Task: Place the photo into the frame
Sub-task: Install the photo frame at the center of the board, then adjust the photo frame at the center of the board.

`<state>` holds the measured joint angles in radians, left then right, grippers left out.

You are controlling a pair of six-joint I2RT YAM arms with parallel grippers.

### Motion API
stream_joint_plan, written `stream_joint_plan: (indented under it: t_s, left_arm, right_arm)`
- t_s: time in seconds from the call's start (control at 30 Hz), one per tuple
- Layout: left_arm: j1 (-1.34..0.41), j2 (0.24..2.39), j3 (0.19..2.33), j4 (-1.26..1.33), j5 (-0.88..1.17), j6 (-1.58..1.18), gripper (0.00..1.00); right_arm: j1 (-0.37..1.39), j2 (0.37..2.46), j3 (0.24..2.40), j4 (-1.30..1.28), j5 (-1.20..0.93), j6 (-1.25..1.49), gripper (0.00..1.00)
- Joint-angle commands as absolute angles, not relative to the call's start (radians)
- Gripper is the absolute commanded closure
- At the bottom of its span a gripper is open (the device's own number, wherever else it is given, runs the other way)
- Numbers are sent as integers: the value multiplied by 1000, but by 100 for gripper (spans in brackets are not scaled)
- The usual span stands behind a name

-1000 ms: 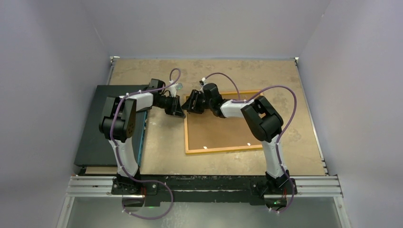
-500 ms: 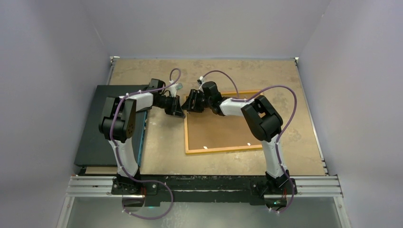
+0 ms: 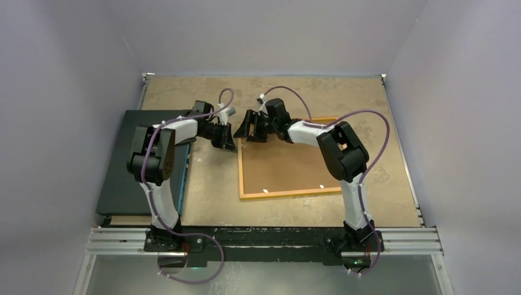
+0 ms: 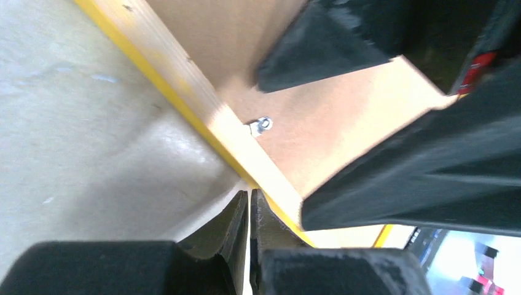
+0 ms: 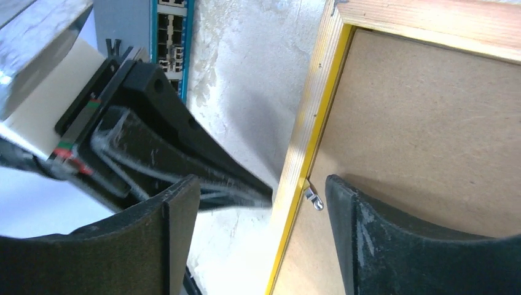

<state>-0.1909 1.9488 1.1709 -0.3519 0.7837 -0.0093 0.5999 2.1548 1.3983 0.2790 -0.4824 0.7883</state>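
The yellow-orange frame (image 3: 289,193) lies face down on the table with the brown backing board (image 3: 289,166) in it. The photo is hidden. My left gripper (image 3: 232,146) is shut, its tips at the outer side of the frame's left rail (image 4: 190,80) near the far corner. My right gripper (image 3: 244,131) is open above that same corner, one finger over the table and one over the backing board (image 5: 430,123), straddling the rail (image 5: 307,141). A small metal clip (image 5: 313,198) on the rail sits between them; it also shows in the left wrist view (image 4: 263,125).
A flat black panel (image 3: 123,166) lies at the table's left side, over a device with a teal-edged row of ports (image 5: 172,31). The left gripper's black fingers (image 5: 184,141) point at the rail close beside my right gripper. Grey walls enclose the table.
My right gripper has risen a little and opened wider at the frame's far-left corner. The left gripper has barely moved.
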Motion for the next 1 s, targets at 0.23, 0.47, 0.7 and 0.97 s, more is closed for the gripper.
stream_joint_plan:
  t_s: [0.23, 0.47, 0.7, 0.97]
  left_arm:
    - [-164, 1843, 1235, -491, 652, 224, 91]
    - [-273, 1807, 1106, -496, 554, 343, 90]
    - [-358, 1785, 1030, -502, 499, 402, 93]
    - [-393, 1773, 1013, -542, 511, 457, 97]
  right_arm:
    - [256, 1773, 1271, 77, -198, 715, 1]
    - [38, 1631, 1161, 2, 149, 690, 1]
    - [-83, 1726, 1132, 22, 146, 714, 1]
    - [-86, 1938, 1214, 25, 10, 716, 1]
